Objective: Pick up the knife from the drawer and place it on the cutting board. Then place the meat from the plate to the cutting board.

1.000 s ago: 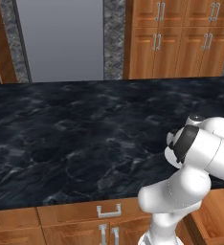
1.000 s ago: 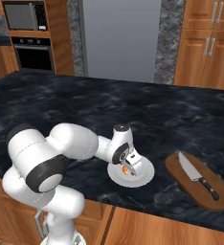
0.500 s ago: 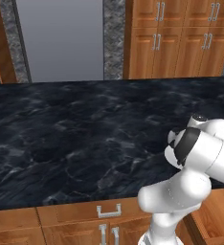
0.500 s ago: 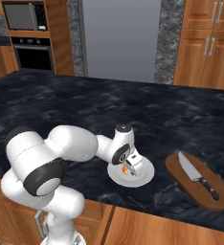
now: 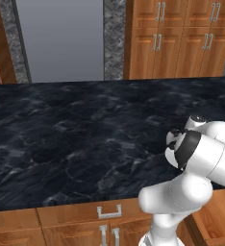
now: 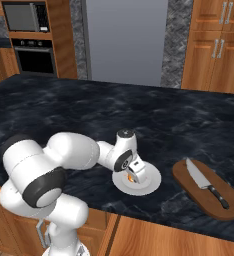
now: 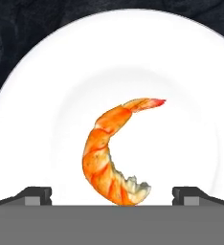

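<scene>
Knife step reads as done: the small kitchen knife with silver-grey blade and black handle (image 6: 206, 183) lies flat on the dark brown oval wooden cutting board (image 6: 189, 190), blade toward 11 o'clock, handle toward 5 o'clock in the right base view. Meat step in hand. The small orange curled shrimp-like piece of meat (image 7: 113, 154) sits near the middle of the round white shallow plate (image 6: 150, 181) on the black marbled table (image 6: 79, 115); the board is at 3 o'clock of the plate, near but apart. The pincer (image 7: 112, 194) hangs directly over the plate with its jaws released, spread wide — one dark fingertip (image 7: 36, 195) and its partner flank the thick end of the curl, neither visibly touching it. Handling judgement: the piece looks light, soft and glossy, so likely slippery; the thin tail tip at 1 o'clock in the hand view looks a poor hold. Best purchase is probably across the fat mid-body at 9 o'clock of the curl, closing gently — a hard pinch could squirt it out sideways. The plate is smooth, so the meat may skid if nudged before the jaws seat.
</scene>
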